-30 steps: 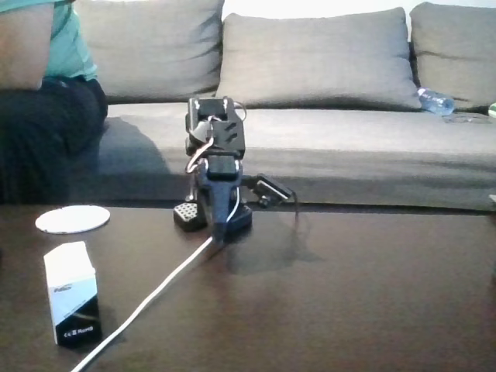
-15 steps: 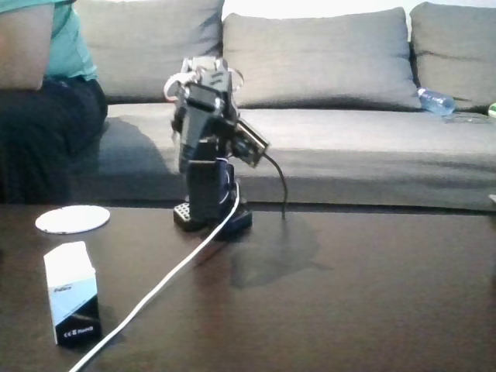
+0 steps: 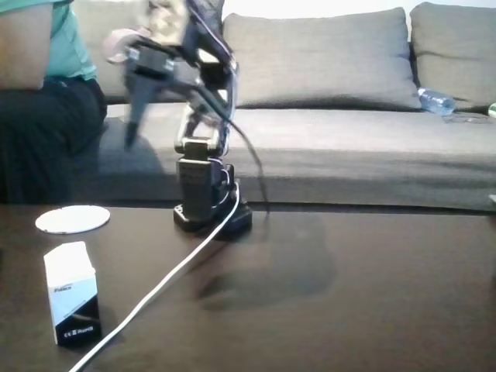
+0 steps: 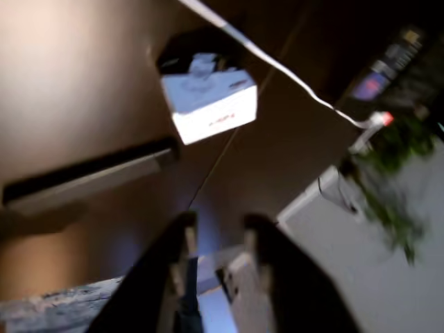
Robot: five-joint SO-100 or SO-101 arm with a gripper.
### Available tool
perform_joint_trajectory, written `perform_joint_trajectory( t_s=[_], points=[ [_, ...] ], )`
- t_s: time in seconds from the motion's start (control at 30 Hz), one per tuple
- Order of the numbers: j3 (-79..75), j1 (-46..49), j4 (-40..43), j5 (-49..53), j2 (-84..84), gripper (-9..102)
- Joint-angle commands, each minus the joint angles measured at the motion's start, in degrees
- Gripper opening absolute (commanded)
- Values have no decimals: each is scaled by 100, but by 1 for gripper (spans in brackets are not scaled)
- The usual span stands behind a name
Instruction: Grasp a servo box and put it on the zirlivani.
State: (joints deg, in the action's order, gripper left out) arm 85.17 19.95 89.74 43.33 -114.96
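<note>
Fixed view, servo box upright, long axis vertical, black end down

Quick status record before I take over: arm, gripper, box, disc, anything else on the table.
arm: raised above its base, reaching toward the left of the fixed view, motion-blurred
gripper: in the air, empty; fingers slightly apart in the wrist view
servo box: upright on the dark table, front left, untouched
zirlivani: flat on the table behind the box, nothing on it
white cable: runs from the arm base toward the front edge
person: seated on the sofa, far left
</note>
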Motion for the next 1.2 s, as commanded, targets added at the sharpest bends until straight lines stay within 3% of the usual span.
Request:
perform_joint_trajectory(
  t_s=[0.0, 0.23, 0.47, 0.77, 1.17],
  points=[
    [-1846, 290, 501, 738, 1547, 14],
    [-3876, 721, 1327, 3041, 3551, 15],
    [-4025, 844, 1397, 5704, 4157, 15],
    [-4061, 686, 1397, 7427, 4245, 41],
    [-4043, 773, 1283, 8719, 4403, 41]
  ],
)
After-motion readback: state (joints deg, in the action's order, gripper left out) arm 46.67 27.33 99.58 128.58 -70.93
